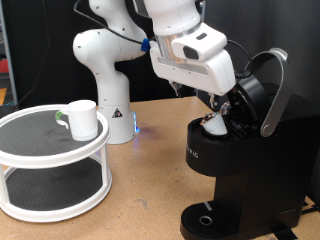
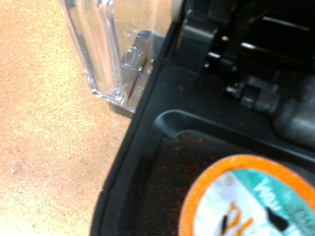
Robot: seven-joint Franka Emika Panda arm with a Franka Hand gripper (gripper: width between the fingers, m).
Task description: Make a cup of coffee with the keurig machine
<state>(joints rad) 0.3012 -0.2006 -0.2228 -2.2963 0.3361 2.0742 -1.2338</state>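
Fingers of your gripper (image 1: 215, 117) are at the open top of the tall matte black keurig machine (image 1: 240, 160); they are spread fully open. Its silver-handled lid stands open. Your stiff, breakable white ceramic mug (image 1: 82, 119), best taken by rim or handle, waits on the white round shelf (image 1: 50, 150). An orange-lidded pod (image 2: 258, 202) shows partly cropped.

Raised lid handle (image 1: 268, 90) overhangs the keurig machine (image 1: 240, 160); the gripper (image 1: 213, 112) occupies its opening, a pod (image 2: 254, 202) below.

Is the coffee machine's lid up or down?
Up. In the exterior view the keurig machine has its silver-handled lid tipped back, with the gripper at the open top. The wrist view shows a pod below.
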